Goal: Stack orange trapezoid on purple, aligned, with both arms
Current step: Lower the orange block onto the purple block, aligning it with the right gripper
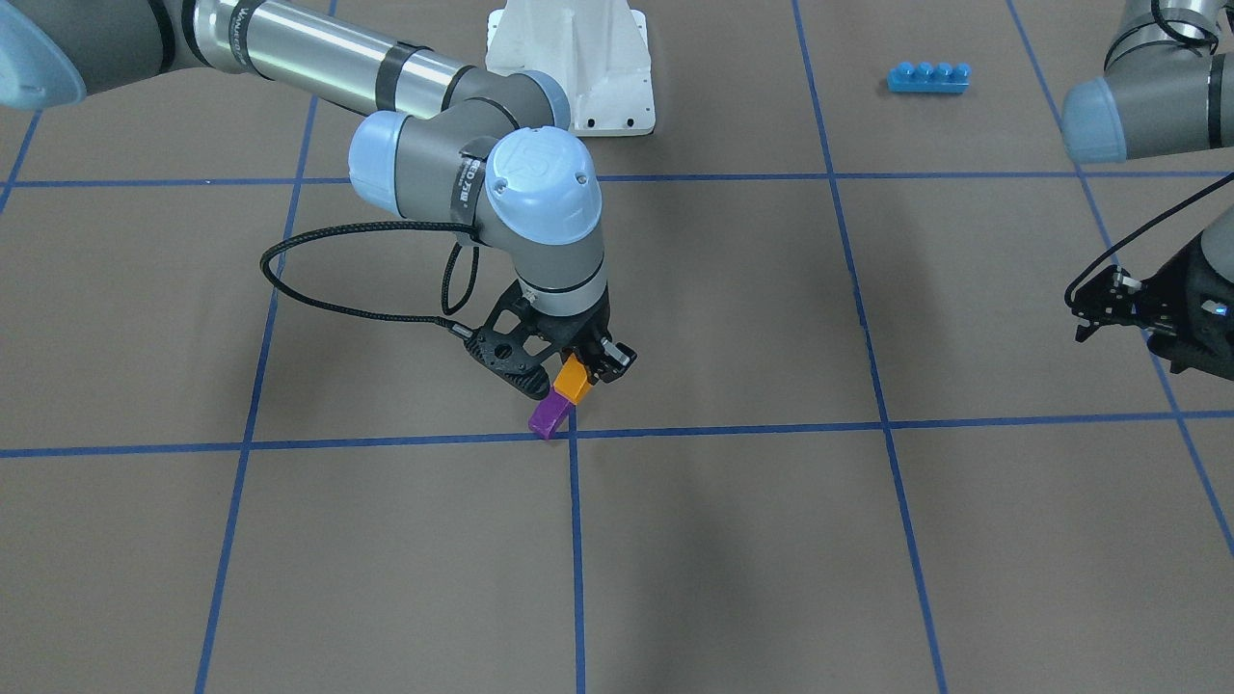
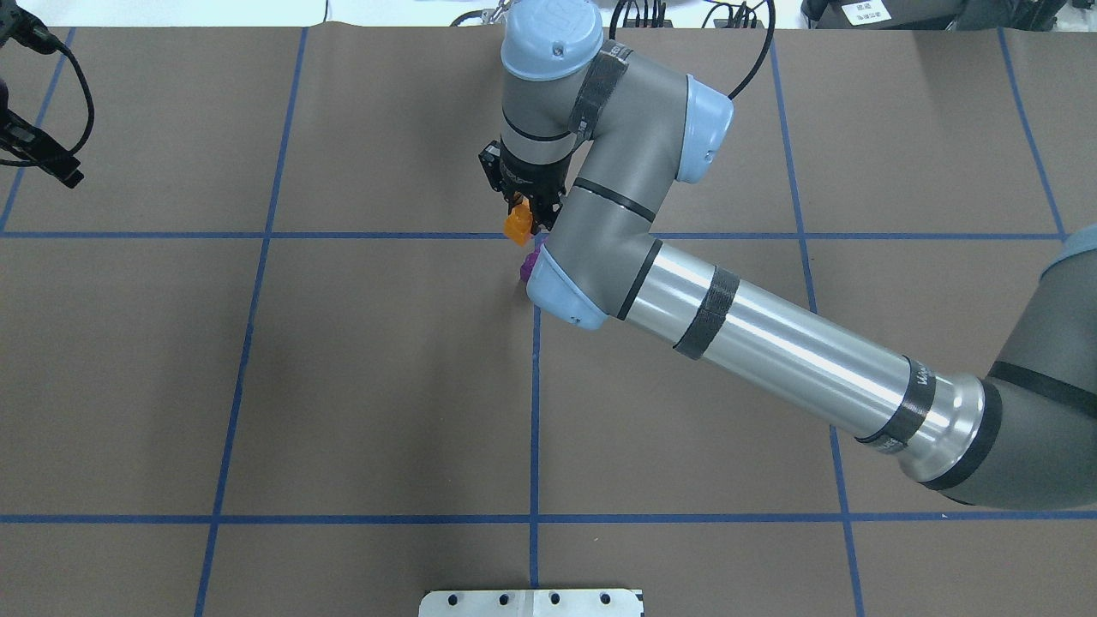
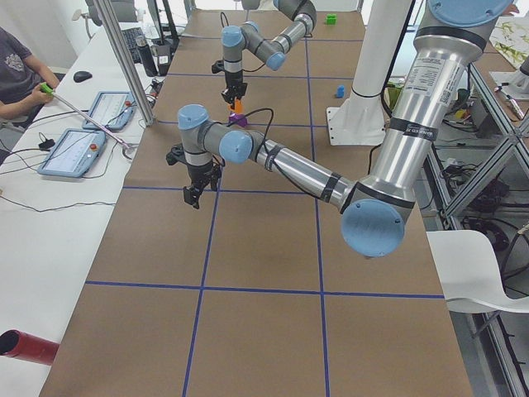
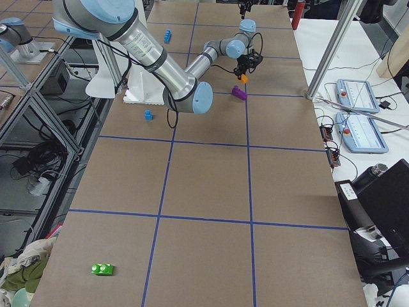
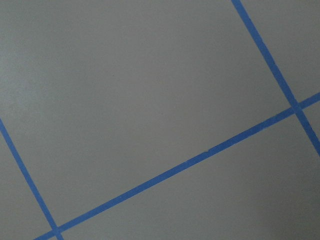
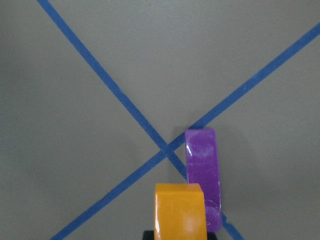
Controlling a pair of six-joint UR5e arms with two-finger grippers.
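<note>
The purple brick (image 1: 549, 414) lies on the table at a crossing of blue tape lines; it also shows in the right wrist view (image 6: 202, 165) and, mostly hidden by the arm, in the overhead view (image 2: 529, 267). My right gripper (image 1: 578, 371) is shut on the orange trapezoid (image 1: 575, 379) and holds it well above the table, close to the purple brick's stud end. In the right wrist view the orange brick (image 6: 180, 210) sits a little to the side of the purple one. My left gripper (image 1: 1085, 310) hangs open and empty far off to the side.
A long blue four-stud brick (image 1: 928, 77) lies at the back of the table near the white base pedestal (image 1: 578, 58). A small blue brick (image 4: 147, 115) lies by the pedestal and a green brick (image 4: 101, 269) at the table's far end. A person sits by the table's edge (image 3: 16, 70).
</note>
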